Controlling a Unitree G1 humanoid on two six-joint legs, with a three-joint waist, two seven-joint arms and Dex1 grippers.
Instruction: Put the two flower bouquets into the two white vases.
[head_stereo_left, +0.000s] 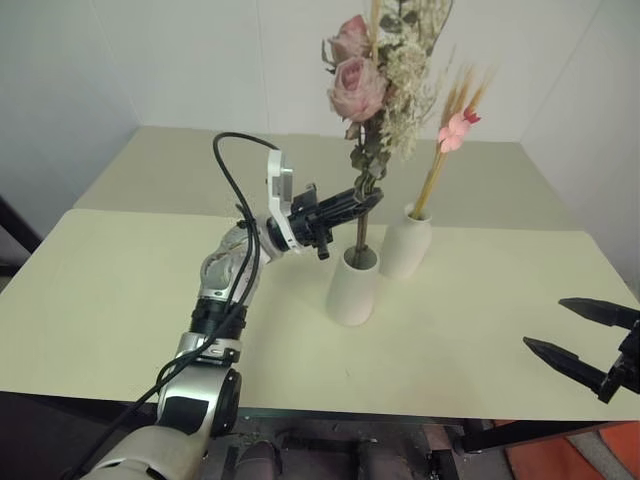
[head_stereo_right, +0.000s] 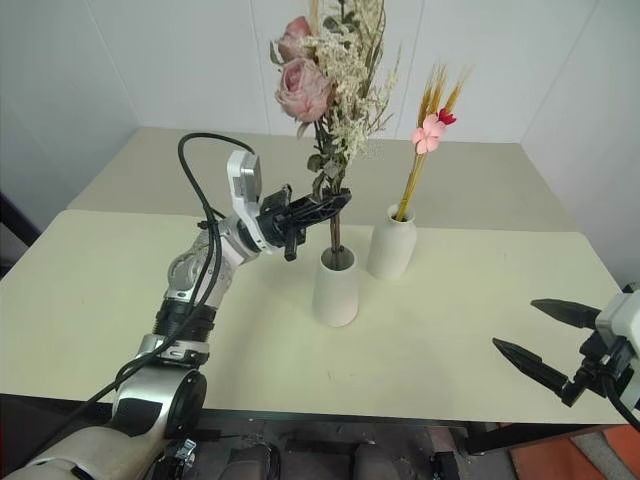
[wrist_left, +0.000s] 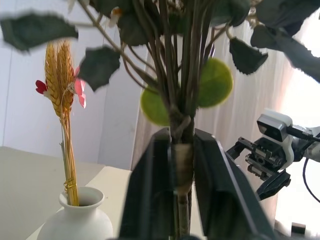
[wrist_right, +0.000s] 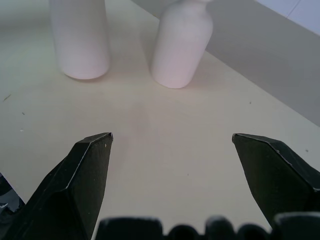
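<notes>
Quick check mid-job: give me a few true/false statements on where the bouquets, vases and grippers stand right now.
1. The slim stalk bundle stands in the bottle-shaped vase. True.
2. The bushy bouquet lies flat on the table. False: it stands upright, stems down in the wide-mouthed vase.
3. The left gripper is at the bushy bouquet's stems. True.
4. The right gripper holds a vase. False: it is open and empty.

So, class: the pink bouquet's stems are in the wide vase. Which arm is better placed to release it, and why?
Left. Its gripper is around the pink bouquet stems just above the wide vase. The right gripper hangs open, away from both vases.
</notes>
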